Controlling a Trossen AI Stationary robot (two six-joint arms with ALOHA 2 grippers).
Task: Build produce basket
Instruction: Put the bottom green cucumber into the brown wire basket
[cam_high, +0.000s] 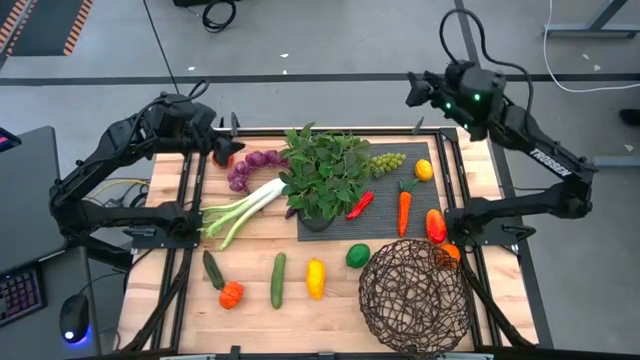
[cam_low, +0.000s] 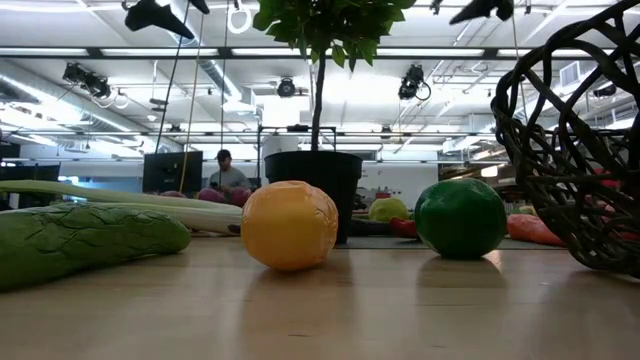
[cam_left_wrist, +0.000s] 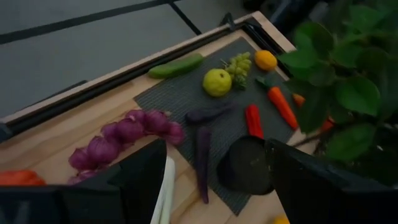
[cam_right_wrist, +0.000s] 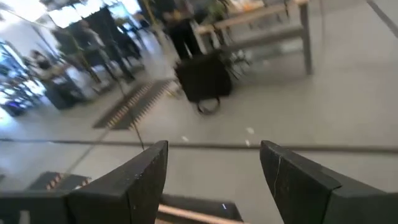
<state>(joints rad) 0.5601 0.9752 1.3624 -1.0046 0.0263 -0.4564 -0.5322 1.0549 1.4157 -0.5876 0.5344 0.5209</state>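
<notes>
My left gripper (cam_left_wrist: 211, 180) has its jaws apart and holds nothing. It hangs over the far left corner of the wooden bench (cam_high: 180, 300), well above the bunch of purple toy grapes (cam_left_wrist: 124, 140) and the white and green toy leek (cam_high: 240, 208).

My right gripper (cam_right_wrist: 214, 171) also has its jaws apart and empty. It is up high past the far right corner of the bench and looks out at the room, not at the food.

The round basket of dark brown woven wire (cam_high: 415, 297) sits at the near right corner. I think the job has only just begun. I can see an orange toy tomato (cam_high: 449, 253) at its far rim, but I cannot tell if it is inside. The green toy lime (cam_high: 357, 255), the yellow toy lemon (cam_high: 315, 278), the orange toy carrot (cam_high: 404, 210) and the rest lie out on the bench. Almost all of it has yet to go in.
</notes>
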